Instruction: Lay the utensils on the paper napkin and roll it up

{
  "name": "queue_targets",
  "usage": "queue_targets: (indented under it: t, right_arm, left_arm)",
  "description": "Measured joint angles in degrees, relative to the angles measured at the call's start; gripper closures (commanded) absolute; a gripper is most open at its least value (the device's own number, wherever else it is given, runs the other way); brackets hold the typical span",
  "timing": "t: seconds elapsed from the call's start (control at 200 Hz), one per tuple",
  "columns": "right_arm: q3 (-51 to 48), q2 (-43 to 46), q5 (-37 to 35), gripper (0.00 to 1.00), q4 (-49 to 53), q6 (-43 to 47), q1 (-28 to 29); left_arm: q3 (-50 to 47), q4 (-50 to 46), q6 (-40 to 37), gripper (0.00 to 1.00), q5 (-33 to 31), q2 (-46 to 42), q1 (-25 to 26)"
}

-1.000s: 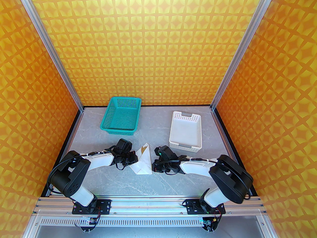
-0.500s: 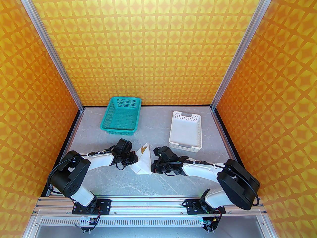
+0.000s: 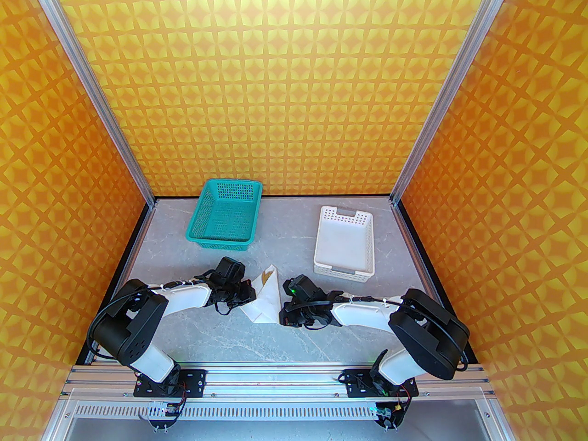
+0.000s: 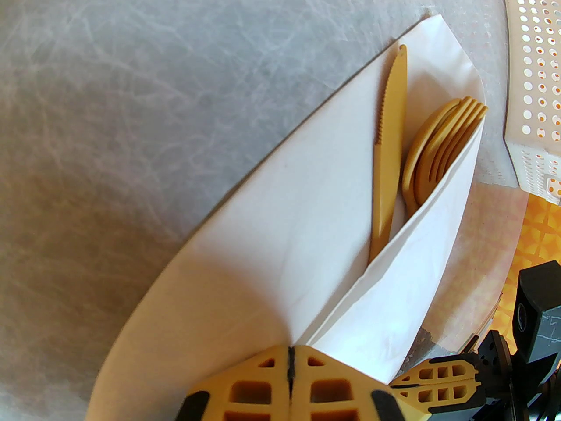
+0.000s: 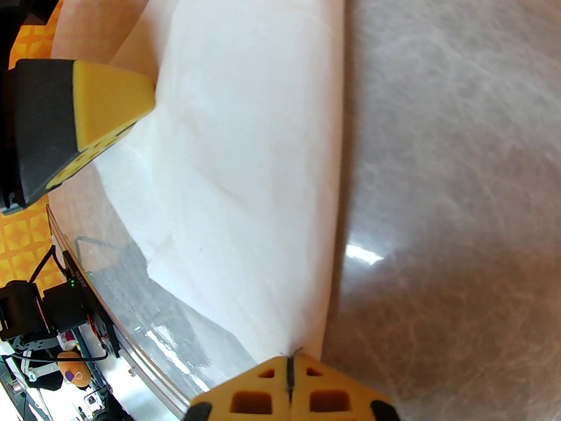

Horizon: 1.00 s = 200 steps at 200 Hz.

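1. The paper napkin [image 3: 266,300] lies folded on the tabletop [image 3: 239,338], between the two arms.
2. The utensils [image 3: 266,277] sit inside the fold, and their far ends project from its open end.
3. The left wrist view shows a serrated knife [image 4: 389,147] beside a fork [image 4: 456,121] nested on a spoon [image 4: 414,169].
4. Left pincer [image 4: 291,362]: closed, with the jaws meeting on the napkin's near left edge.
5. Right pincer [image 5: 289,366]: closed at the opposite edge. It appears to pinch the paper, though the contact sits at the very bottom of the right wrist view.
6. The teal basket [image 3: 225,216] and the white basket [image 3: 344,246] stand farther back, apart from the napkin.
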State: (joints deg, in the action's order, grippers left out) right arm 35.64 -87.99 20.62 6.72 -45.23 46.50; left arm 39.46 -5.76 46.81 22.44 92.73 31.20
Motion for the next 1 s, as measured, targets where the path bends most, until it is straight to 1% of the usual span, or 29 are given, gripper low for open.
queue_targets:
  t: [0.25,0.485,0.775,1.0]
  right_arm:
    - [1.1,3.3,-1.1,0.99,6.1,3.0,-0.9]
    - [4.5,3.6,0.0,1.00,3.7,4.7,-6.2]
    - [11.4,-5.1,0.3,1.00,-1.5,6.9,-9.4]
    - [14.2,-11.0,0.6,1.00,-4.2,7.0,-11.3]
  left_arm:
    - [0.0,-0.1,0.0,1.00,0.0,-0.1,0.0]
    - [0.0,-0.1,0.0,1.00,0.0,-0.1,0.0]
    - [0.0,-0.1,0.0,1.00,-0.2,-0.1,0.3]
    - [0.0,-0.1,0.0,1.00,-0.2,-0.1,0.4]
